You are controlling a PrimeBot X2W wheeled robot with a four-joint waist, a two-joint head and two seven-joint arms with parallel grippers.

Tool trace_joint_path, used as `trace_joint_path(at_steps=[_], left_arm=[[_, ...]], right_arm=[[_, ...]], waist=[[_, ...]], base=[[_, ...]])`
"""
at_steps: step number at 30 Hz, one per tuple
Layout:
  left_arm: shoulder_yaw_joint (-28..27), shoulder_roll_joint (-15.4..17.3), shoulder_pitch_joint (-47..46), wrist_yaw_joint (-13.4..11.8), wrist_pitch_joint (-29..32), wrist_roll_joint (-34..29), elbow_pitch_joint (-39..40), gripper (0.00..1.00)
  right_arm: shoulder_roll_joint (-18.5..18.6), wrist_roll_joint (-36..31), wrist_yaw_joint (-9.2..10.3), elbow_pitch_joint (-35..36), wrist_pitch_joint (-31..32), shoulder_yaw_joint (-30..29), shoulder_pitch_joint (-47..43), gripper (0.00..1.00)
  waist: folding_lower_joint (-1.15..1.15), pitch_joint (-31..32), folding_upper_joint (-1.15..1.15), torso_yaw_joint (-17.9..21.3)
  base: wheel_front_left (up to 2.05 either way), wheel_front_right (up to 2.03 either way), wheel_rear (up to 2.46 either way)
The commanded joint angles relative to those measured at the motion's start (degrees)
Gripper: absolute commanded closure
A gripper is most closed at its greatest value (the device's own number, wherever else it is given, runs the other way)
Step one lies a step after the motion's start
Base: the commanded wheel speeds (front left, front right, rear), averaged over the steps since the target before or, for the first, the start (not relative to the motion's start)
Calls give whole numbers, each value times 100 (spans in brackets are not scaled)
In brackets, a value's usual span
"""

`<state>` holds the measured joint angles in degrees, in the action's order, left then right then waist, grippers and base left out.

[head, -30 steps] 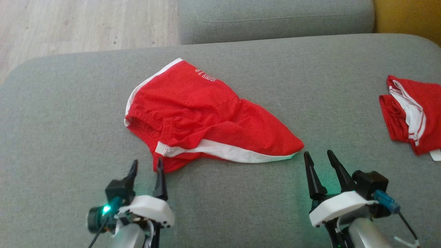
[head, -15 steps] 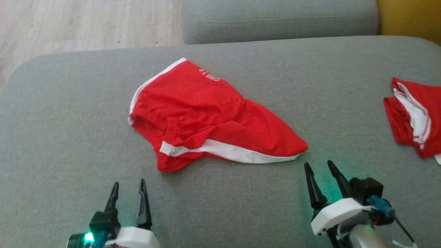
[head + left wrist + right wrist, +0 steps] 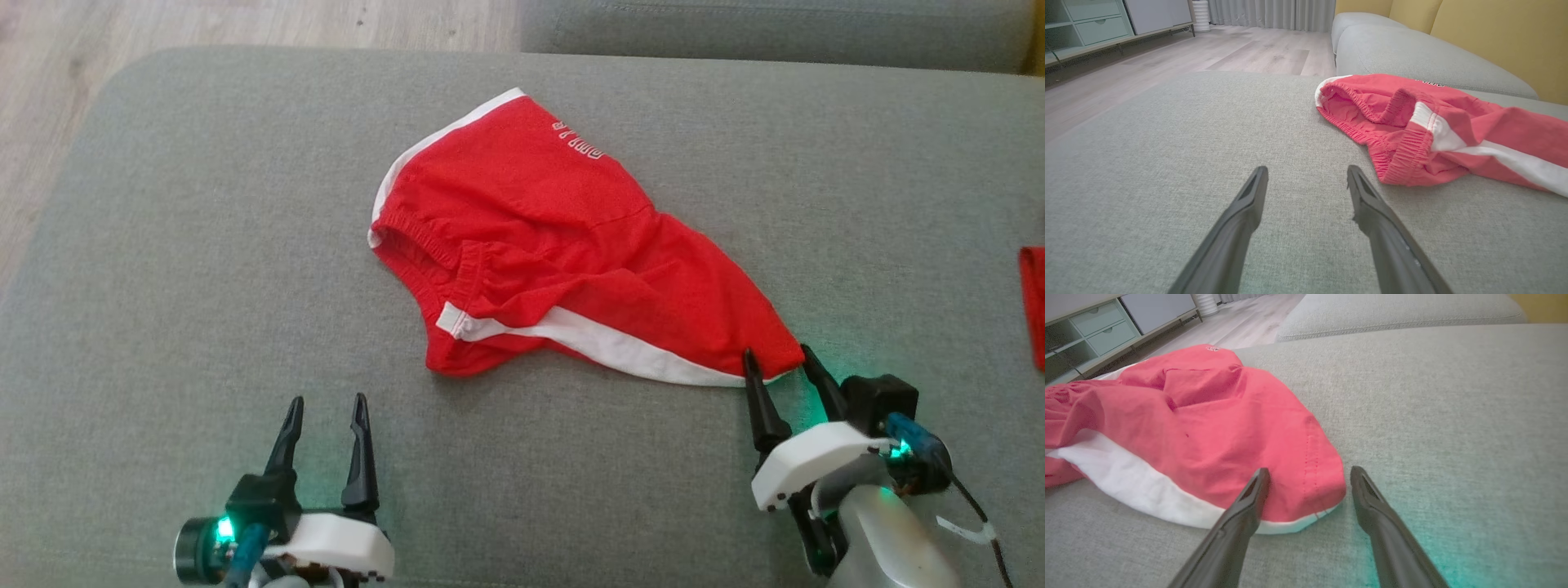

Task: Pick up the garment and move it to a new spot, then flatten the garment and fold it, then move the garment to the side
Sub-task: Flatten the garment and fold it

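Red shorts (image 3: 571, 245) are lying crumpled on the grey sofa (image 3: 204, 245), both my jaws are standing spread, the right ones either side of a corner, so I should be pinching deep, not just the edge.

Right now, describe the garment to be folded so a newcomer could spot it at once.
Look at the wide grey fabric sofa cushion. Near its middle lies a crumpled pair of red shorts with white side stripes, one corner at the fingertips of the open right tool. Unlike the red cloth at the cushion's right edge, it shows white lettering and an elastic waistband.
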<state>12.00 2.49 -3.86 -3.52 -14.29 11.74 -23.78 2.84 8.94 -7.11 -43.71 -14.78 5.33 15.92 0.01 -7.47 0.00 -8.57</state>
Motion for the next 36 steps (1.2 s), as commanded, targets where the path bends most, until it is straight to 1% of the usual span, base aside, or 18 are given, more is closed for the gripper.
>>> trace_joint_path(at_steps=[1,2,3,4,5,6,7,8,9,17,31,33,36], left_arm=[[-119,40,-212,-4,-71,47,173,0],[-117,40,-215,-5,-71,54,178,0],[-116,40,-215,-3,-71,56,185,0],[-120,40,-214,2,-71,62,198,0],[-126,40,-216,10,-71,57,230,0],[-132,40,-213,11,-71,57,255,0],[-134,40,-212,13,-71,67,276,0],[-127,40,-213,22,-71,68,304,0],[-122,39,-209,25,-71,69,334,0],[-54,39,-99,12,-71,151,430,0],[4,39,71,-30,-71,287,471,0],[36,39,25,-22,-71,293,474,0],[116,39,-71,6,-71,301,460,0]], right_arm=[[4,12,-37,71,-22,125,179,5],[4,30,-37,58,-22,126,188,21],[4,39,-37,54,-22,128,190,47],[4,55,-37,67,-22,121,189,53],[4,61,-37,82,-22,126,186,58],[4,65,-37,107,-22,130,181,65],[4,76,-37,162,-22,128,173,75],[4,91,-37,216,-22,131,157,89],[4,111,-37,278,-22,137,134,100],[4,566,-37,984,-22,203,-265,100],[4,855,-37,1491,-22,-48,-1034,100],[4,896,-37,1553,-22,-35,-954,100],[4,815,-37,1422,-1,-16,-631,100]], waist=[[-1,-35,0,-34],[-1,-40,0,-33],[-1,-40,0,-28],[-1,-42,0,-18],[-1,-42,0,0],[-1,-40,0,21],[-1,-34,0,46],[-1,-24,0,71],[-1,-7,0,101],[-1,200,0,298],[-1,215,0,402],[-1,110,0,388],[-1,-32,0,316]], base=[[0,0,0],[0,0,0],[0,0,0],[0,0,0],[0,0,0],[0,0,0],[0,0,0],[0,0,0],[0,0,0],[0,0,0],[0,0,0],[0,0,0],[0,0,0]])
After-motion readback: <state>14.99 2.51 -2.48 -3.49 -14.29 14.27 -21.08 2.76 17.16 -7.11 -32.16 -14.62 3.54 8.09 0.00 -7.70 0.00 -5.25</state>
